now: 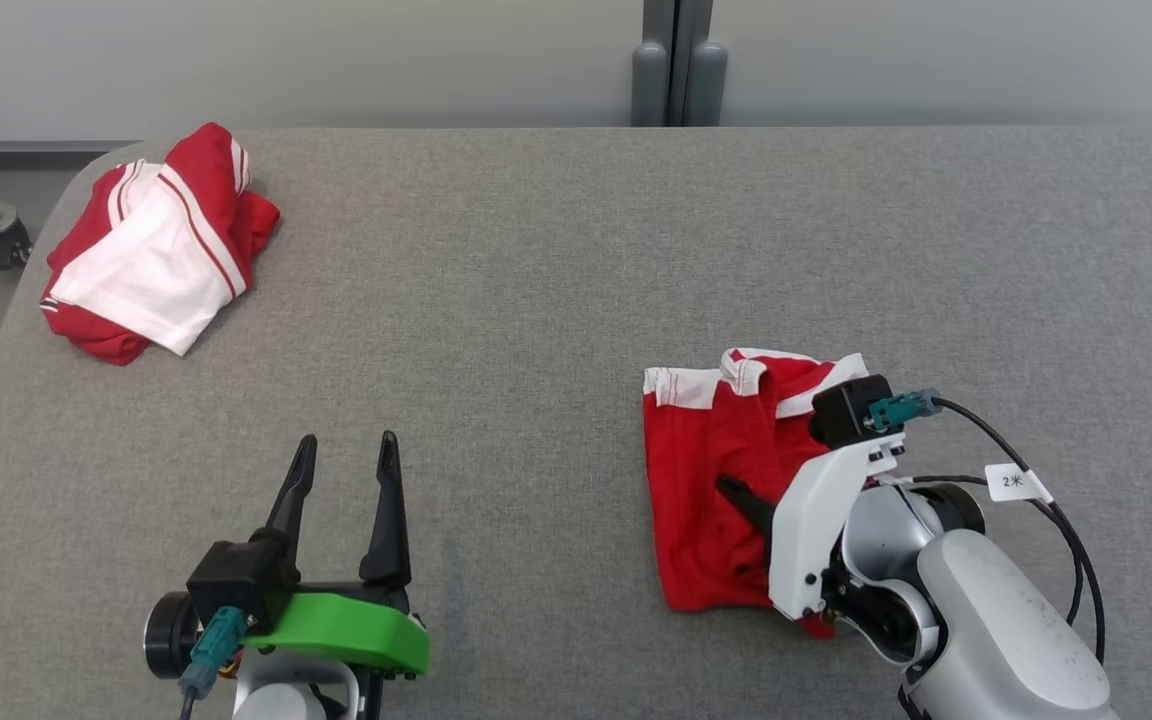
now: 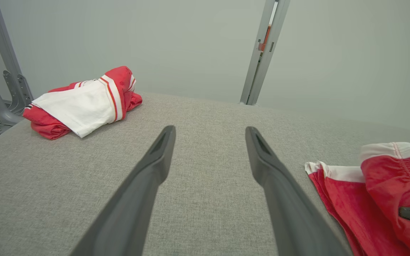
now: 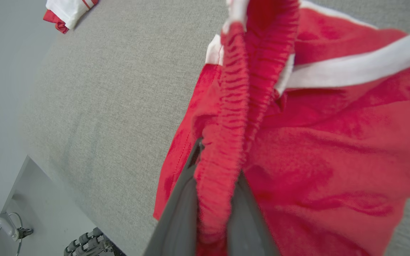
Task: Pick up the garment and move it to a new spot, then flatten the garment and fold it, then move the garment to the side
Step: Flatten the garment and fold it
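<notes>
We pinch the shorts (image 1: 706, 480) in our right jaws; left jaws gape empty; flattening, folding seemingly remain.

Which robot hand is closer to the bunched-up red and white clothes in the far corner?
Left. The left hand is open, nearer the robot than the red-and-white cloth bundle but on its side. The right hand is far across, pinching the red white-trimmed shorts.

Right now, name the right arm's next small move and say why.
Probably open and let go: the right gripper is shut on the waistband of the red shorts, and most of the cloth lies bunched on the table. Opening it should free them; the left gripper stands open.
</notes>
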`<state>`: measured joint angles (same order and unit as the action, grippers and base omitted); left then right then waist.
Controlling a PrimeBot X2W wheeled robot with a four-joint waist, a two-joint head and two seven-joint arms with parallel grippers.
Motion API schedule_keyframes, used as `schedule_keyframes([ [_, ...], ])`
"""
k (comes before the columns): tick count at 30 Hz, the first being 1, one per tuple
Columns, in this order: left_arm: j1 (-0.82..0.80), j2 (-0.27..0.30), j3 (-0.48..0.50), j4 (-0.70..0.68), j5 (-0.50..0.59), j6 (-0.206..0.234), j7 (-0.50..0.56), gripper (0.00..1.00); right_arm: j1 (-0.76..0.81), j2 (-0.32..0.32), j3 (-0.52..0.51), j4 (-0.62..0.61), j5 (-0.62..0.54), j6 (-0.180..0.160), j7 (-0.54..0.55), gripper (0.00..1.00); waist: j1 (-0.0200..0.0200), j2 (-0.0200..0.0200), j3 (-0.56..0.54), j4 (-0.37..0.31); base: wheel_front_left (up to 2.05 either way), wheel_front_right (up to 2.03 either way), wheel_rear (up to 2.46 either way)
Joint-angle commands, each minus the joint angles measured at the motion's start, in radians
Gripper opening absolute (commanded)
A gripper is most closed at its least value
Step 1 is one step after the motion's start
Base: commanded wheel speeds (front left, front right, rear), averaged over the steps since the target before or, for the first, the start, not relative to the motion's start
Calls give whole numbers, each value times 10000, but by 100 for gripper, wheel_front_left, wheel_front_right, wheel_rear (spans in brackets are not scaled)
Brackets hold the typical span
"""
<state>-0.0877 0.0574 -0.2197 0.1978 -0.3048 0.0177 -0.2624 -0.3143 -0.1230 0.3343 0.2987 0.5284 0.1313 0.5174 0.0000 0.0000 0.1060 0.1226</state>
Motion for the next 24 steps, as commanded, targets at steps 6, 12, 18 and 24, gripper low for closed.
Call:
schedule_keyframes([
  [6, 84, -25, -9, 30, -52, 64, -34, 100, -313, 36, 294, 385, -202, -11, -556, 100, 0, 0, 15, 170, 0, 0, 0],
  [12, 121, -36, -7, -5, -27, 43, -34, 100, -93, -134, 570, -356, -75, -11, -1123, 100, 0, 0, -12, -34, 0, 0, 0],
  [18, -22, -45, -166, 23, -26, -10, -34, 100, 284, -288, 258, -1382, 84, -11, -1773, 100, 0, 0, -11, -385, 0, 0, 0],
  [24, -366, -57, -382, 79, -137, 35, -35, 100, 698, -389, -663, -1883, -770, -11, -3094, 100, 0, 0, -74, -713, 0, 0, 0],
])
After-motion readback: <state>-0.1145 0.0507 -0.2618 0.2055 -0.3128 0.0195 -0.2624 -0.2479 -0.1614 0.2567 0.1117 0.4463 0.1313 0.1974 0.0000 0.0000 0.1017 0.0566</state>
